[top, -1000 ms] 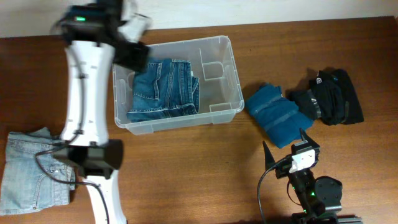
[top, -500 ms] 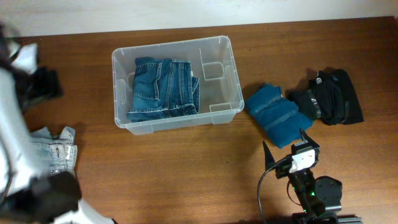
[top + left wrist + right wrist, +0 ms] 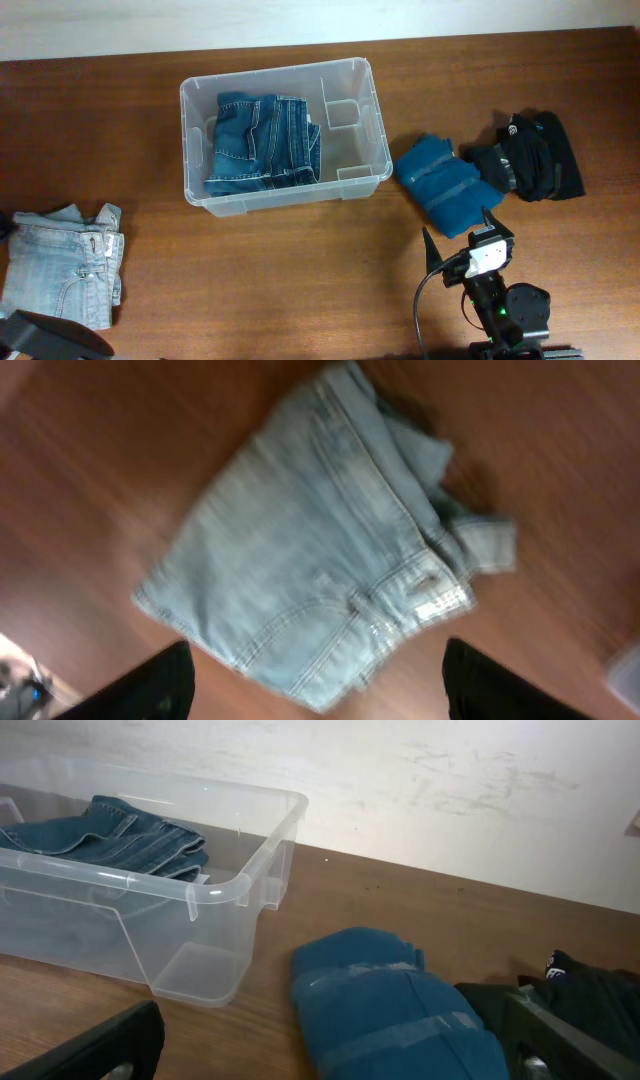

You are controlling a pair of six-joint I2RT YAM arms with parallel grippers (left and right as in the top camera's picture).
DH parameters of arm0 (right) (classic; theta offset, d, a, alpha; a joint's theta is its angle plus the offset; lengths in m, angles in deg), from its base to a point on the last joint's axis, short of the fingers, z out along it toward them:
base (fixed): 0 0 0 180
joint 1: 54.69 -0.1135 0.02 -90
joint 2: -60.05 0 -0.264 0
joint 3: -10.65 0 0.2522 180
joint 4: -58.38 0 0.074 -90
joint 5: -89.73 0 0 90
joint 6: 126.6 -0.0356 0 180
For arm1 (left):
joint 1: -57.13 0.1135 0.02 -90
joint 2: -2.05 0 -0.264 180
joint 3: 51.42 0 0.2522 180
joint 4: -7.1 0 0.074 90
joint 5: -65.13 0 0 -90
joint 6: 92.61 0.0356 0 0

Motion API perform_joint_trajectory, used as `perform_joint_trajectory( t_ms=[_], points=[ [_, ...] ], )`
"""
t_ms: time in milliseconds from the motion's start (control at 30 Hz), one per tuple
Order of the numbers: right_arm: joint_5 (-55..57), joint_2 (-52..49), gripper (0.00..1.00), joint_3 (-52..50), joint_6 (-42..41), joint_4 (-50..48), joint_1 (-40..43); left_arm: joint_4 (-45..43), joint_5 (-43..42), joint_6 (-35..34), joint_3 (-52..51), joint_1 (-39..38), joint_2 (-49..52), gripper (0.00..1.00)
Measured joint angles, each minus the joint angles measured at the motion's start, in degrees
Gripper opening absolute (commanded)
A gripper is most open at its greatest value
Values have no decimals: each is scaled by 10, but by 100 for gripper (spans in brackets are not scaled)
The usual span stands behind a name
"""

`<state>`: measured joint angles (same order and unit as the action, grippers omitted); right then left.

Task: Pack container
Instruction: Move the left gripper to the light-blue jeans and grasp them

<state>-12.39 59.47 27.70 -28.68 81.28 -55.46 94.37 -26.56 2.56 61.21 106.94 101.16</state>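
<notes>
The container (image 3: 372, 100) is a clear plastic bin at the table's middle back, with folded dark blue jeans (image 3: 262, 143) in its left half. In the right wrist view the container (image 3: 215, 895) stands left of centre. Light blue jeans (image 3: 60, 265) lie folded at the front left. My left gripper (image 3: 320, 695) hovers open above the light jeans (image 3: 320, 560), its fingers (image 3: 140, 685) wide apart and holding nothing. Only a dark piece of the left arm (image 3: 50, 340) shows overhead. My right gripper (image 3: 458, 232) rests open at the front right, just before a folded teal garment (image 3: 400, 1010).
The teal garment (image 3: 445, 185) lies right of the container, with a crumpled black garment (image 3: 530, 155) beyond it. A pale wall runs behind the table's far edge. Bare wood lies between the container and the front edge.
My left arm has swung away from above the container to the front left corner, uncovering the light jeans. The right arm has not moved.
</notes>
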Motion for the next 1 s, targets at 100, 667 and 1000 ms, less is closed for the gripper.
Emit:
perform_joint_trajectory(
  t_ms=[100, 667, 1000],
  points=[
    [0, 0, 98, 0, 0, 0, 0, -55, 0, 30, -23, 18, 0, 86],
    [0, 0, 98, 0, 0, 0, 0, -172, -21, 245, -47, 44, 146, 94],
    [0, 0, 98, 0, 1, 0, 0, -214, -41, 305, -50, 49, 255, 94]
  ],
)
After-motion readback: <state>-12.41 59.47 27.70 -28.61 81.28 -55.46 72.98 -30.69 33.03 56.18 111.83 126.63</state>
